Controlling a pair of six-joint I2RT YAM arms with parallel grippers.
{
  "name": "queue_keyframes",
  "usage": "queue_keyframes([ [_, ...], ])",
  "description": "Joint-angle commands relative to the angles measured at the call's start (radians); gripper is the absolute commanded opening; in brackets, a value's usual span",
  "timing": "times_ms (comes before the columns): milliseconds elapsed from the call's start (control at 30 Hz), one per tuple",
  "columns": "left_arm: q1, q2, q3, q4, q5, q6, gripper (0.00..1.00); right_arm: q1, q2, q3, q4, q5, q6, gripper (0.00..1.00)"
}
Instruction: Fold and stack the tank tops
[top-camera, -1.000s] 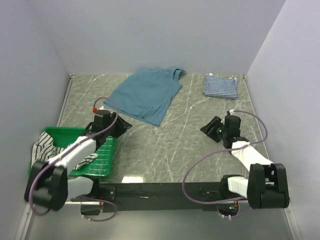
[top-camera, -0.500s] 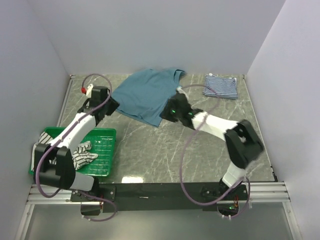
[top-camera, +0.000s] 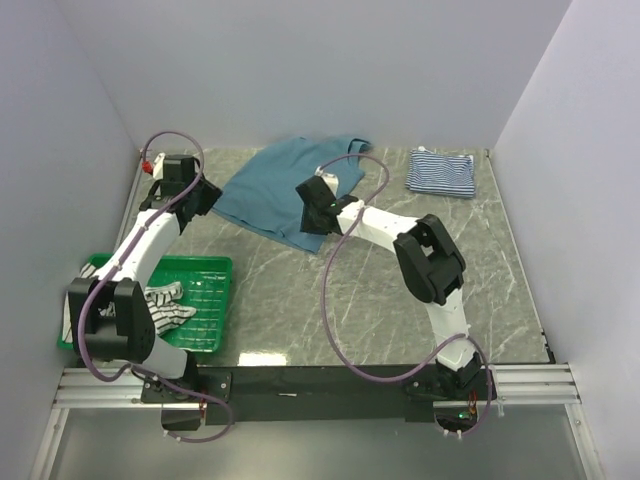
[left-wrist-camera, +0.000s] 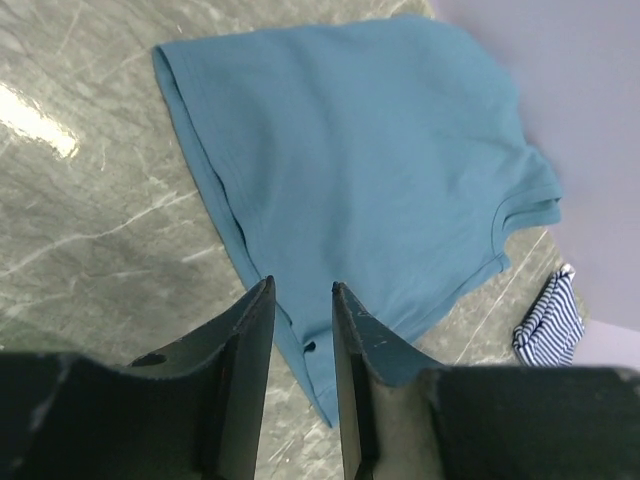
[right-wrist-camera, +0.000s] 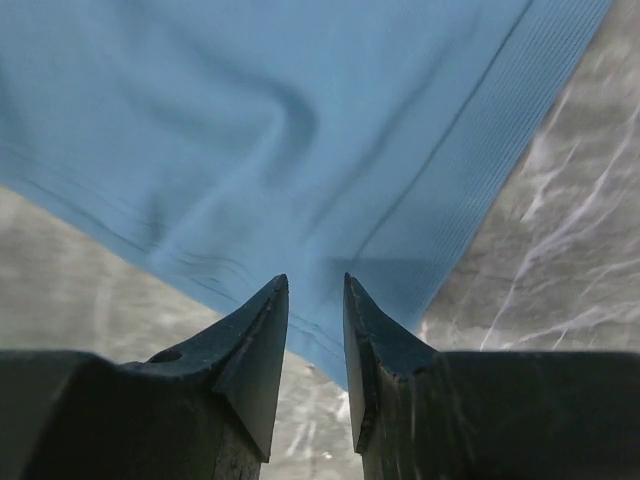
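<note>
The teal tank top (top-camera: 290, 185) lies spread flat at the back middle of the table. My left gripper (top-camera: 208, 196) hovers at its left edge, jaws open a narrow gap with nothing between them. In the left wrist view the gripper (left-wrist-camera: 302, 288) points at the teal tank top's (left-wrist-camera: 380, 150) hem. My right gripper (top-camera: 310, 218) is over the near hem corner. Its jaws (right-wrist-camera: 316, 280) stand open a little above the teal cloth (right-wrist-camera: 300, 120). A folded navy-and-white striped tank top (top-camera: 441, 172) rests at the back right. The black-and-white striped tank top (top-camera: 165, 302) lies crumpled in the basket.
A green plastic basket (top-camera: 212, 290) sits at the front left, next to the left wall. Walls close the table on the left, back and right. Bare marble table (top-camera: 330, 300) stretches in front of the teal top. The folded striped top (left-wrist-camera: 548, 325) shows at the left wrist view's right edge.
Both arms have moved to the teal top, the left back to its left edge, the right leftward to its near corner. Both jaws have narrowed.
</note>
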Motion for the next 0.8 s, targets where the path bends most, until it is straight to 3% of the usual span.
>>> queue_keyframes([
  [0,0.007,0.008,0.035,0.005,0.046,0.021,0.35,0.023,0.034,0.038,-0.078,0.050,-0.041,0.36],
  [233,0.011,-0.002,0.007,0.026,0.084,0.018,0.34,0.025,0.013,-0.063,-0.078,0.066,-0.094,0.38],
  [333,0.009,-0.012,-0.024,0.046,0.107,0.008,0.33,0.022,-0.018,-0.114,-0.072,0.082,-0.113,0.16],
  [433,0.009,-0.024,-0.063,0.063,0.133,0.000,0.31,0.005,-0.058,-0.193,-0.063,0.088,-0.129,0.00],
  [700,0.004,-0.056,-0.177,0.098,0.210,-0.009,0.28,-0.118,-0.284,-0.485,0.017,0.080,-0.163,0.00],
  [767,-0.006,-0.064,-0.197,0.109,0.213,-0.003,0.28,-0.154,-0.346,-0.542,0.029,0.053,-0.172,0.06],
])
